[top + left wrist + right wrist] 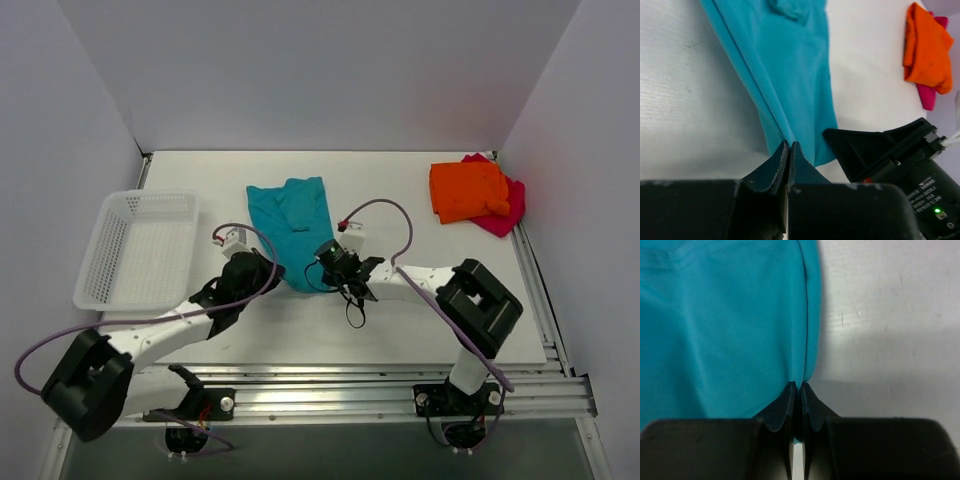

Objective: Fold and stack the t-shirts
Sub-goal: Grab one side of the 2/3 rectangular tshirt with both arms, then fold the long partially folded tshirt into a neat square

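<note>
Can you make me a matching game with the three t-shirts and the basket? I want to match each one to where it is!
Things:
1. teal t-shirt
2. orange t-shirt
3. pink t-shirt
4. white mesh basket

Places:
A. on the left side of the table
B. lying on top of another shirt
C. pinched by the left pincer and the right pincer
D. peeking out from under another shirt

Pairs: 1-C, 2-B, 3-D, 4-A
</note>
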Controlling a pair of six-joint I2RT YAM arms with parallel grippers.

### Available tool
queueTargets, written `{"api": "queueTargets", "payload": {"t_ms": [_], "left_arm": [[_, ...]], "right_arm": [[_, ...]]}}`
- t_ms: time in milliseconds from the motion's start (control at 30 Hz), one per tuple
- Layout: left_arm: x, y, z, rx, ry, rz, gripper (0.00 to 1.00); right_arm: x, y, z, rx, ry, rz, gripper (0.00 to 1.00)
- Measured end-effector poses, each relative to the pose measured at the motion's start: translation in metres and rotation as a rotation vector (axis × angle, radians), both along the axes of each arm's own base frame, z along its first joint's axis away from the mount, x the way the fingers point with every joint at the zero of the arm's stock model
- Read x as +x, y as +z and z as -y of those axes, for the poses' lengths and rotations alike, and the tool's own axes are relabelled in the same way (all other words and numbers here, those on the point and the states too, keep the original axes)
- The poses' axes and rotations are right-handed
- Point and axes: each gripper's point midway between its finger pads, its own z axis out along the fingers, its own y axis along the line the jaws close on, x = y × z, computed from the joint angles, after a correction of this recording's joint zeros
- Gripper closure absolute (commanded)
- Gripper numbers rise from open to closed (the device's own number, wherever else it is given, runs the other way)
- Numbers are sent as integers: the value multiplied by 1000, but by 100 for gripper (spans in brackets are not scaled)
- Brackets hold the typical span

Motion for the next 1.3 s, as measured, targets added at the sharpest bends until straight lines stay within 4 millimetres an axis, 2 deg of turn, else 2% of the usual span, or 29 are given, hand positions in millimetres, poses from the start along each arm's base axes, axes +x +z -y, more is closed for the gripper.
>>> {"api": "queueTargets", "payload": {"t_ms": [133, 267, 400, 600, 733, 967, 1100, 1300], "left_arm": [[-28, 43, -5, -14, -10, 71, 98], [-46, 62, -33, 4, 43, 100, 98], [-56, 70, -56, 38, 92, 109, 98], [-56, 76, -68, 93, 131, 97, 98], [-51, 87, -71, 98, 161, 116, 98], [-32, 99, -76, 124, 219, 118, 98], [-21, 101, -82, 142, 247, 119, 98], [3, 100, -95, 138, 278, 99, 98]], "right_arm": [[-33, 33, -5, -12, 16, 39, 100], [-50, 71, -4, 5, 10, 97, 100], [-42, 102, 0, 5, -26, 150, 100], [-26, 139, -10, 12, -31, 208, 100], [-9, 147, -15, -10, -35, 223, 100], [25, 140, -23, -78, -37, 210, 100], [37, 136, -25, -96, -29, 199, 100], [52, 142, -26, -71, -17, 193, 100]]}}
